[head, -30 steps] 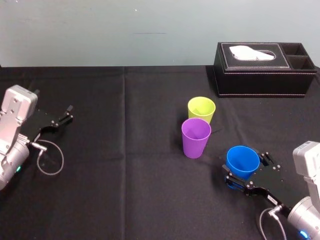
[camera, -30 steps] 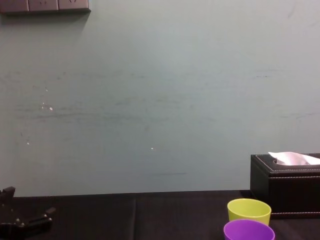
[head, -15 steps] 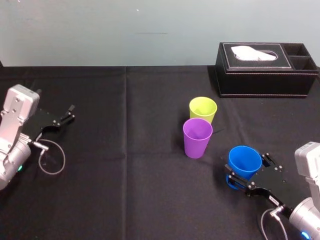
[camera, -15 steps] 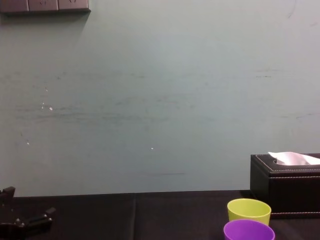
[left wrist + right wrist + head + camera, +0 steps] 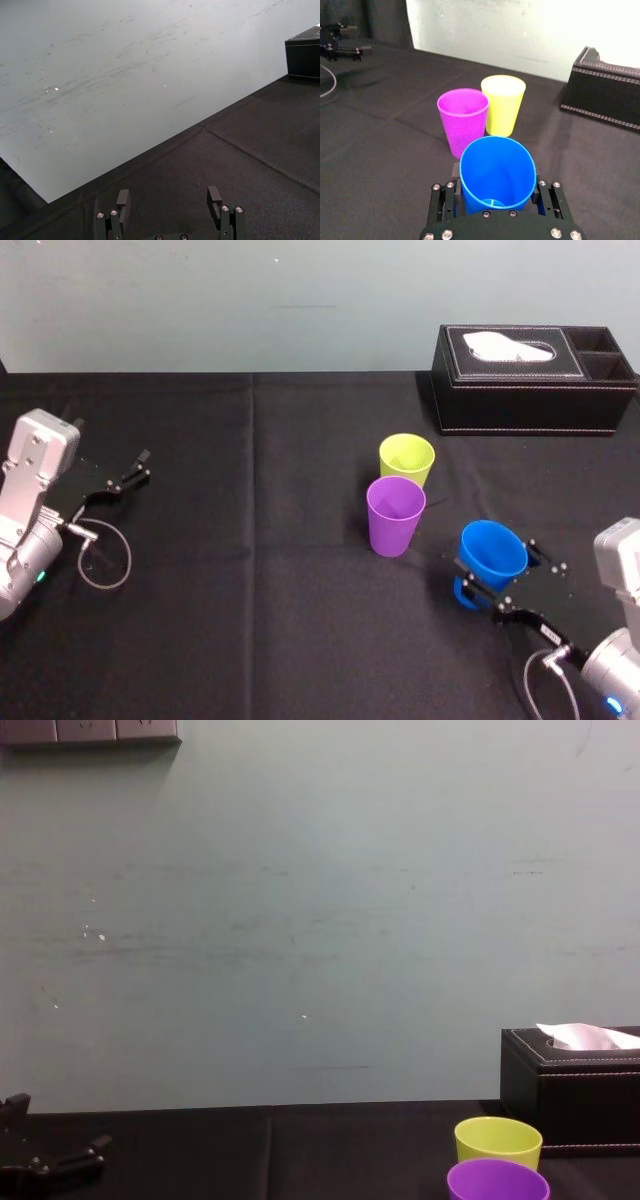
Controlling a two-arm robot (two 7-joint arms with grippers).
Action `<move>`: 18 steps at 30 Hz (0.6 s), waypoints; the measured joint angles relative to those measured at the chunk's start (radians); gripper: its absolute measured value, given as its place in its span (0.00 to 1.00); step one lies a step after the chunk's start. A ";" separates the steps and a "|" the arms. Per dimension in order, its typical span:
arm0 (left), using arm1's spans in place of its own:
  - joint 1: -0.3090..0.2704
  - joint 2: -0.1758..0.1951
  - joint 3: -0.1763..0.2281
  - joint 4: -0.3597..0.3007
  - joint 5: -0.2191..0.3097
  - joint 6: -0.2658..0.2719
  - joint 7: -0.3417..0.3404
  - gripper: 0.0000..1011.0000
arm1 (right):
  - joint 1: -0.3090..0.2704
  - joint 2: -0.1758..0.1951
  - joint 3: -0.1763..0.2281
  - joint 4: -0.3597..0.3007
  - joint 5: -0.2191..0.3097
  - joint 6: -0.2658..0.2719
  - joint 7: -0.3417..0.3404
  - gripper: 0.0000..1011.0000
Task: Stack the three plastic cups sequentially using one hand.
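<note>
Over on the robot's right, the right pincer (image 5: 497, 565) has its black jointed fingers clamped on either side of a small blue tapered plastic cup (image 5: 492, 548). The cup sits mouth-up between them, tipped a little off vertical. Whether its base touches the cloth I can't tell. From the right wrist camera the same pincer (image 5: 495, 180) hugs the blue cup (image 5: 497, 170) low on its walls, and the cup's inside is bare.

Just beyond it, toward the middle of the black-clothed table (image 5: 250, 620), a purple plastic cup (image 5: 396, 515) stands upright. A yellow-green plastic cup (image 5: 406, 458) of the same shape stands close behind it, also upright. The two look pressed together or nearly so; I can't say which. The blue cup is near the purple one but apart from it.

At the far right of the table rests a black stitched tissue box (image 5: 530, 380) with a white tissue poking out of its top.

The left pincer (image 5: 140, 466) hangs low at the table's left side, well away from the cups. Its fingers (image 5: 215, 197) are spread wide with nothing between them.
</note>
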 joint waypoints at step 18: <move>0.000 0.000 0.000 0.000 0.000 0.000 0.000 1.00 | 0.170 0.009 0.035 -0.032 -0.043 0.100 0.064 0.72</move>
